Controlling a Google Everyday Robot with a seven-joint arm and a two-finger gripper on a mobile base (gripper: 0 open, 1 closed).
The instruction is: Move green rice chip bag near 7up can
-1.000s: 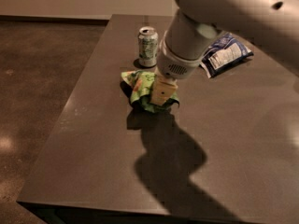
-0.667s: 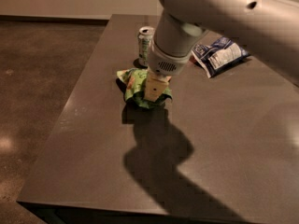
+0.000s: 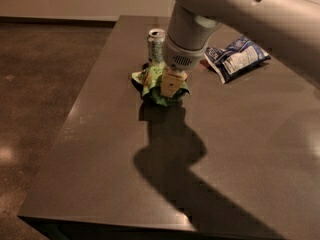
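- Shadow from the arm falls over the near half of the desk and darkens the surface under the bag. That makes height above the top harder to judge, and a release from too high could let the bag tumble away.
- Gripper sits mid-desk, its fingers opening just above the crumpled bag. The hold seems to be on a bunched fold of glossy film, which I judge could slip out if the arm jerks.
- Bag is on or just above the desk, just in front of the can and almost touching it, so the task looks close to done.
- Can stands upright and looks light. A push toward it from bag or wrist could tip it or roll it off the desk's far edge.
- Blue bag lies behind the wrist, to the right in view. A swing that way on retreat could drag it.
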